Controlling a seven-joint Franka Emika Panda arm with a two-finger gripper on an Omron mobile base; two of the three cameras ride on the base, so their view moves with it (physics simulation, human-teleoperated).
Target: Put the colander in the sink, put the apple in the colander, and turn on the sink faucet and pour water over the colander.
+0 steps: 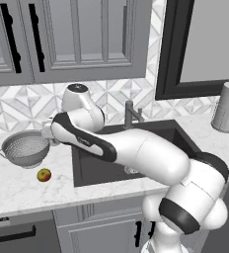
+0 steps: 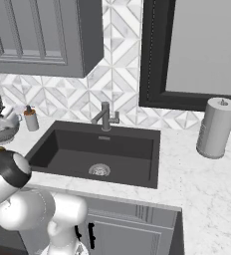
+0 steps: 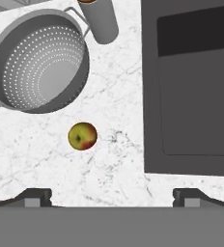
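**First step: reaching for the colander**

The gripper (image 3: 112, 197) hangs over the marble counter (image 3: 119, 120), jaws spread wide and empty. The colander (image 3: 39, 61) sits ahead and to its left, the apple (image 3: 82, 136) just ahead (both untouched), the sink (image 3: 196, 96) to its right. Next, likely: shift over the colander's rim, descend, close.

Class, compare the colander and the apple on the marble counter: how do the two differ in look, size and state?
The colander is silver-grey metal pierced with small holes; the apple is smooth-skinned, red and yellow-green. The colander is far wider than the apple. The colander is an open, empty bowl with side handles; the apple is a solid round fruit. Both sit apart on the white marble counter, left of the sink, neither yet moved into it.
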